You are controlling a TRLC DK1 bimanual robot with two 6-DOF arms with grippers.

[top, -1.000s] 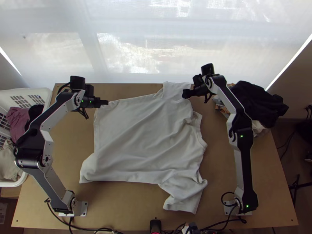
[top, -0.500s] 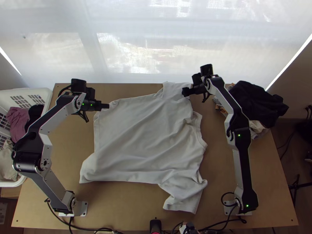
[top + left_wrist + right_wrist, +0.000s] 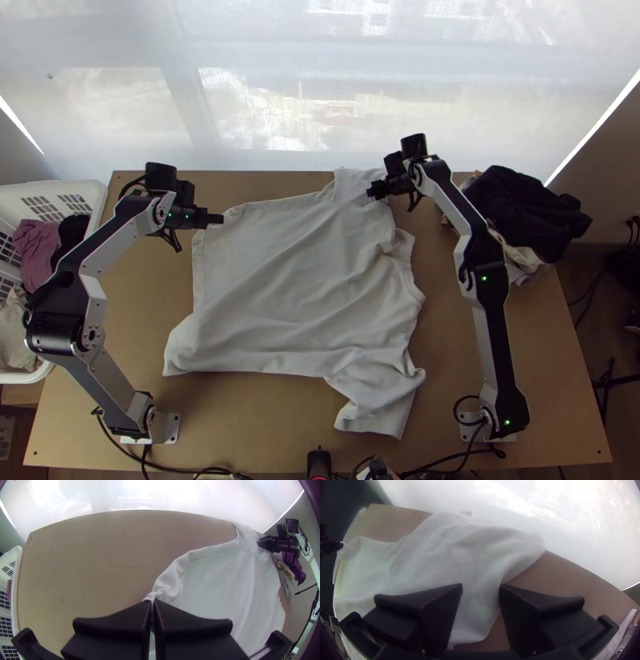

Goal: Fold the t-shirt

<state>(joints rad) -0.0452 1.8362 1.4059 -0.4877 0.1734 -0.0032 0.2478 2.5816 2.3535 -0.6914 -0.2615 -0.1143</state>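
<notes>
Top view: a light wooden table, a pale blind behind; on it the shirt lies spread and wrinkled.

Left wrist view: the left gripper pinches the shirt's far hem corner.

Right wrist view: the right gripper stands half open over the cloth by the far sleeve. Gripping for the first fold seems in hand; next, the right should close there, then both carry that side nearer.

Room to pass lies over the table between the t-shirt and the right arm, while dark clothes block the far right corner and a white basket crowds the left edge.
</notes>
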